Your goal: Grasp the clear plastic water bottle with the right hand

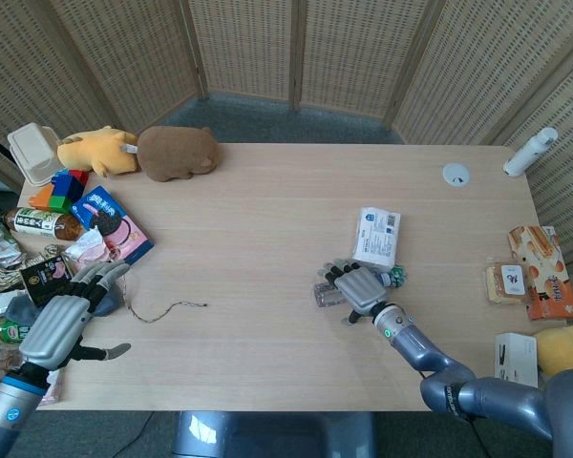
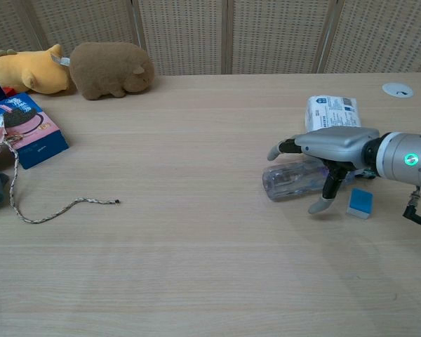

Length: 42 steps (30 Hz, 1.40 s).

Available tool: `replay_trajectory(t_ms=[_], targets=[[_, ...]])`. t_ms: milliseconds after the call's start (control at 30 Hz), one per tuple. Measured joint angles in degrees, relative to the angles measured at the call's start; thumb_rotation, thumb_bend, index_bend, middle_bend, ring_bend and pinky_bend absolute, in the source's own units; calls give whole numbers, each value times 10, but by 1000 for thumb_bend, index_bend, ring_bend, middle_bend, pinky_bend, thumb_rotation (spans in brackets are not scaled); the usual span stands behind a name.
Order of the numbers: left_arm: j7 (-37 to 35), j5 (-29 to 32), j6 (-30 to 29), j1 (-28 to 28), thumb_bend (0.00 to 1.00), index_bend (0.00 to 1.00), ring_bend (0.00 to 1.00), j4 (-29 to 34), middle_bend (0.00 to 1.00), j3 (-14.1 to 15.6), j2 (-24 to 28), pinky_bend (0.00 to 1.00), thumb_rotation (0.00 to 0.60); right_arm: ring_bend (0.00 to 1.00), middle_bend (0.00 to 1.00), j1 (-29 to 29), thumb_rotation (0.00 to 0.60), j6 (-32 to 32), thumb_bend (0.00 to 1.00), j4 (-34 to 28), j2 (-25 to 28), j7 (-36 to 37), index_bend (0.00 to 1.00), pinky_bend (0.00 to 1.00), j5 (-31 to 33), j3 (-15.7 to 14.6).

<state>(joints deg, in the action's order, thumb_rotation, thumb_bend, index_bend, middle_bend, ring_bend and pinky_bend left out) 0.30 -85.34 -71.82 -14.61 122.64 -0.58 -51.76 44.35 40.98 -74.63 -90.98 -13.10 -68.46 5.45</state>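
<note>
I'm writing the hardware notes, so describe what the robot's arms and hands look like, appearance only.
Both are metallic silver-grey. The right robot hand has a smooth plated back, dark segments along its fingers and pale grey fingertips; its round wrist cuff carries a glowing green light, and a thin black cable hangs behind it. The left robot hand matches, with ridged silver plates, dark finger segments and a blue-trimmed wrist ring.

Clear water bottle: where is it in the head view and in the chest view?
Head view: the clear water bottle lies right of centre, mostly hidden beneath the right robot hand.
Chest view: the bottle lies on its side at centre right, under the same hand.
Shared landmark: the white packet just behind it.
</note>
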Motion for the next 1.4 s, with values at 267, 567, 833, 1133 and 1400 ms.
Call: replay_trajectory(t_ms=[267, 567, 833, 1133, 1400], targets=[[-7, -4, -3, 3, 18, 14, 0, -1, 0, 2, 3, 0, 600, 101, 412, -4, 600, 7, 142, 23, -10, 18, 395, 293, -11, -7], [-14, -10, -7, 5, 20, 15, 0, -1, 0, 3, 3, 0, 600, 334, 650, -11, 600, 8, 236, 30, -12, 38, 589, 508, -15, -10], [-20, -12, -8, 6, 18, 15, 0, -4, 0, 4, 2, 0, 600, 598, 917, -18, 600, 30, 299, 5, 12, 53, 792, 630, -37, -11], [-19, -11, -4, 3, 17, 15, 0, -6, 0, 3, -4, 0, 600, 663, 980, -32, 600, 68, 300, -91, 84, 22, 841, 664, -43, -8], [-26, -13, -3, 4, 18, 15, 0, -12, 0, 5, -8, 0, 600, 675, 990, -45, 600, 115, 286, -193, 173, -18, 853, 672, -39, 7]])
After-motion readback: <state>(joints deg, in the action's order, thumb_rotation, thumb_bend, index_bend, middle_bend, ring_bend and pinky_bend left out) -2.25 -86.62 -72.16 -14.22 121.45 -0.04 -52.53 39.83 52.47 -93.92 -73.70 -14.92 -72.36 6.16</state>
